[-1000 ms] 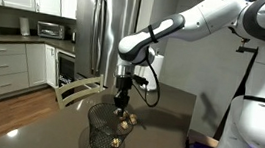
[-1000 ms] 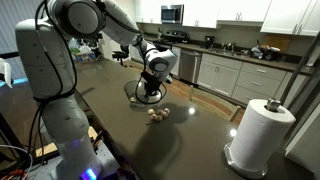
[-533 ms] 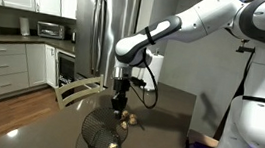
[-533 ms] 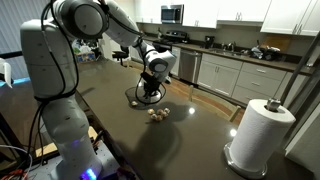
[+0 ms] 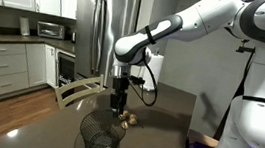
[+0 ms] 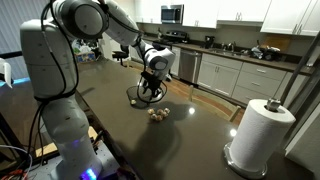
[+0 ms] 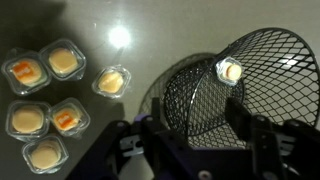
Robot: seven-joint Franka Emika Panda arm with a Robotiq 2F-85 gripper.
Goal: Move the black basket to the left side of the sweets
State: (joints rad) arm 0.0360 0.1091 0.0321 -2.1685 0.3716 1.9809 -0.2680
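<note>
Hand (image 7: pixel 198 150), wrist view: dark, blurred fingers stand either side of the near rim of the black basket (image 7: pixel 250 95). Whether they clamp the wire or only straddle it, cannot tell.

Black basket: open wire mesh, see-through, just beside the sweets (image 7: pixel 45 100) on the dark glossy table (image 7: pixel 180 20). Judged light and stiff, with a little spring in the wall. The mesh should give good purchase, though the base would slide readily on this surface. Best hold is the rim, one finger inside and one outside. An off-centre grip is likely to let it tilt.

Stray piece (image 7: pixel 230 70): tan, seen through the mesh. Inside the basket or beneath it, not clear.

Sweets: a cluster of wrapped pieces, apart from the basket; the wrist view separates them best.

Exterior views: one shows the arm upright over the basket (image 5: pixel 100 139), another the sweets (image 6: pixel 157 113) nearer the camera than the basket. Neither resolves the fingers.

Paper towel roll (image 6: pixel 262 133): well apart, absent from the wrist view.
</note>
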